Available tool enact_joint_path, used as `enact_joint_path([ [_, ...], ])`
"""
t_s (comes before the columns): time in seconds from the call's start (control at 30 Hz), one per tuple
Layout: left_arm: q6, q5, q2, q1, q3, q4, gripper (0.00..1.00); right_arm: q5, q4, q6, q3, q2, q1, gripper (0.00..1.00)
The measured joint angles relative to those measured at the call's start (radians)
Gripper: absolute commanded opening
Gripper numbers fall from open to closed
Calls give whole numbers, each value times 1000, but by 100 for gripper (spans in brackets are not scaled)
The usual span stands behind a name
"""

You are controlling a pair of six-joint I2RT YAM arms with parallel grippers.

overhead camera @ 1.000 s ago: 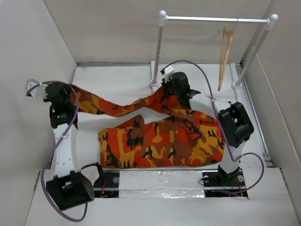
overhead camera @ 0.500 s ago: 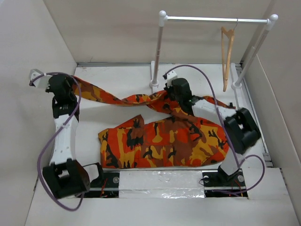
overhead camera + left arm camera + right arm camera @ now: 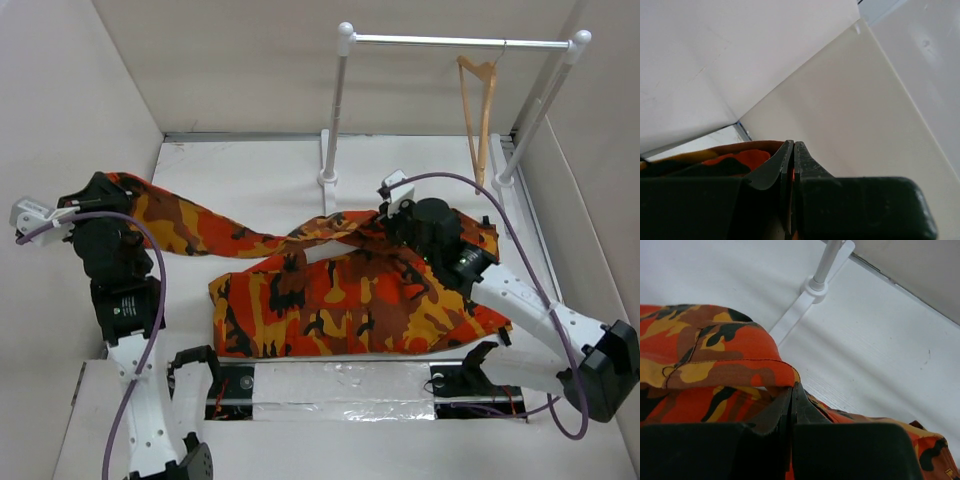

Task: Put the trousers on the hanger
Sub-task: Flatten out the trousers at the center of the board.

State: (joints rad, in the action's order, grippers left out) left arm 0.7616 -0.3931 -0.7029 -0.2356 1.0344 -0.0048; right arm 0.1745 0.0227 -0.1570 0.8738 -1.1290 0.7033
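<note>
Both pincers grip the trousers (image 3: 340, 300): left gripper (image 3: 792, 150) at the left edge, right gripper (image 3: 791, 390) mid-bench, leg stretched between; the hanger (image 3: 478, 160) hangs beyond the right one, far-right corner.

You see a white table (image 3: 250, 180) under the right gripper (image 3: 791, 387). Just ahead of it, the round foot (image 3: 815, 287) of a white tube rack (image 3: 440, 41) stands on the table. A plain cream side wall (image 3: 50, 100) is close beside the left gripper (image 3: 791, 145). A back wall (image 3: 230, 70) stands beyond the rack. Another wall (image 3: 610, 220) is off to the right gripper's right. Behind both, a shiny strip (image 3: 330, 385) lies along the near edge. The light is soft and even.
</note>
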Motion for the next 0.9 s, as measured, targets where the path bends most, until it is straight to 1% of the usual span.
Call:
enact_joint_path([
  [0.07, 2, -1, 21, 0, -19, -25, 0, -24, 8, -1, 0, 10, -29, 0],
  [0.13, 3, -1, 30, 0, -52, -36, 0, -52, 8, -3, 13, -26, -80, 0],
  [0.2, 5, -2, 19, 0, -88, -44, 0, -68, 7, -4, 56, -117, -137, 0],
  [0.27, 6, -4, -20, 0, -118, -44, 0, -79, 16, -8, 132, -246, -180, 0],
  [0.4, 9, -16, -164, 0, -130, -19, 0, -102, 24, -25, 324, -510, -227, 0],
  [0.47, 10, -26, -267, 0, -130, 11, 0, -113, 33, -33, 420, -616, -240, 0],
  [0.53, 10, -31, -373, 0, -130, 33, 0, -119, 48, -43, 554, -739, -246, 0],
  [0.57, 10, -32, -404, 0, -129, 42, 0, -119, 51, -45, 584, -771, -248, 0],
  [0.6, 10, -35, -476, 0, -119, 48, 0, -119, 56, -49, 628, -812, -251, 0],
  [0.67, 5, -39, -569, 0, -90, 68, 0, -101, 55, -50, 688, -874, -251, 0],
  [0.83, -42, -59, -748, 8, 38, 124, 0, -25, 53, -37, 742, -945, -250, 0],
  [0.87, -54, -64, -779, 14, 75, 145, 0, -11, 53, -32, 748, -953, -250, 3],
  [0.9, -64, -67, -802, 16, 103, 161, 0, 3, 52, -27, 751, -958, -250, 10],
])
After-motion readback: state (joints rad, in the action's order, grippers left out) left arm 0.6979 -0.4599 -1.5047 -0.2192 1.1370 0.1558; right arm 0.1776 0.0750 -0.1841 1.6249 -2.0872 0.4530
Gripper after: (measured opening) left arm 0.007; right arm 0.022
